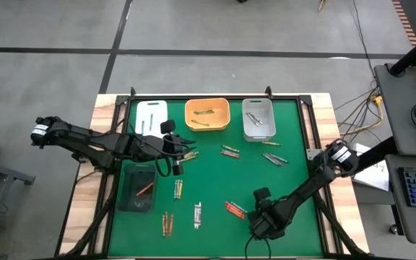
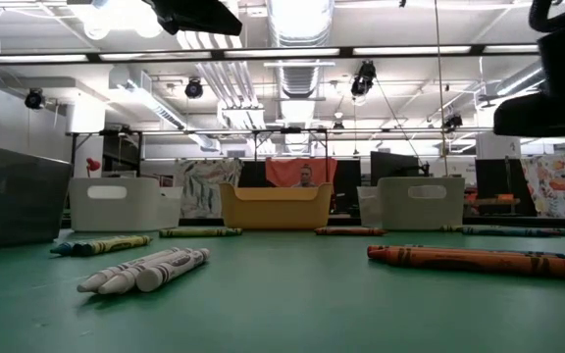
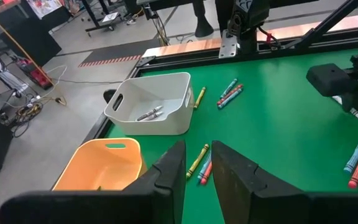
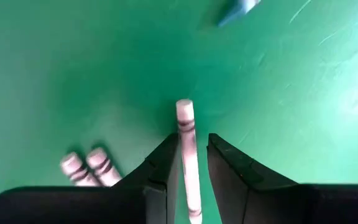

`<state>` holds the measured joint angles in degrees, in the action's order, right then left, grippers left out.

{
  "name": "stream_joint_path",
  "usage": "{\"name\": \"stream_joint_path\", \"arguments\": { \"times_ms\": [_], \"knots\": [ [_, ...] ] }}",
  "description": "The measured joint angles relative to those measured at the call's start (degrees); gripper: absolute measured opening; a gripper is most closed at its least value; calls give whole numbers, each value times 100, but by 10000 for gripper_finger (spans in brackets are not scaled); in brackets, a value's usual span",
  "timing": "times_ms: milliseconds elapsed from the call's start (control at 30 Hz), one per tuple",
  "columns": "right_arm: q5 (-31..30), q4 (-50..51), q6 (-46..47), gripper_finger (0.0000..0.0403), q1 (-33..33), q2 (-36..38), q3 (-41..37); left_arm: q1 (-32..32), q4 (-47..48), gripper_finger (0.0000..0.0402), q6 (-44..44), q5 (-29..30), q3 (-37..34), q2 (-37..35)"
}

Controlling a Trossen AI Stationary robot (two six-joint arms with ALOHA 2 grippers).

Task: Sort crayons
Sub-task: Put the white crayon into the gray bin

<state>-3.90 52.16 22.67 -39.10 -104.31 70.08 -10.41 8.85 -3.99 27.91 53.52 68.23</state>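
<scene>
high view: my right claw (image 1: 264, 225) low near the front edge of the green surface (image 1: 295, 144), left claw (image 1: 173, 153) hovering mid-left. low view: crayons (image 2: 145, 270) scattered flat. right wrist: fingers still open around a pale crayon (image 4: 187, 155), probably white. left wrist: fingers (image 3: 166, 177) slightly apart, holding nothing.

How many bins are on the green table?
4: a white bin, an orange bin and a grey bin in a row along the far edge, and a dark bin at the left side.
</scene>
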Motion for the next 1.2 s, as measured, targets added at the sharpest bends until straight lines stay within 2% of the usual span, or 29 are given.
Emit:
{"name": "stream_joint_path", "arguments": {
  "times_ms": [267, 467, 533, 733, 867, 967, 1200],
  "knots": [
    [6, -280, -107, 67, 139, -172, -7, 0, 40, 59, 1, 1, 0, 0],
    [87, -316, -213, 18, 233, -184, -9, 0, 17, 59, 0, 1, 0, 0],
    [81, -294, -218, 14, 273, -117, -12, 0, 19, 59, -1, 3, 2, 0],
    [-402, 475, 60, 11, 671, 363, 180, 0, -7, 59, -39, 3, 116, -2],
    [-1258, 1046, 498, 11, 1241, 681, 597, 0, -76, 59, 96, 2, 118, -2],
    [-2052, 1055, 790, 11, 1891, 924, 802, 0, -78, 59, 314, 1, 118, -2],
    [-2990, 1010, 647, 11, 3811, 1303, 828, 0, -80, 59, 705, 3, 116, -2]
  ]
}}
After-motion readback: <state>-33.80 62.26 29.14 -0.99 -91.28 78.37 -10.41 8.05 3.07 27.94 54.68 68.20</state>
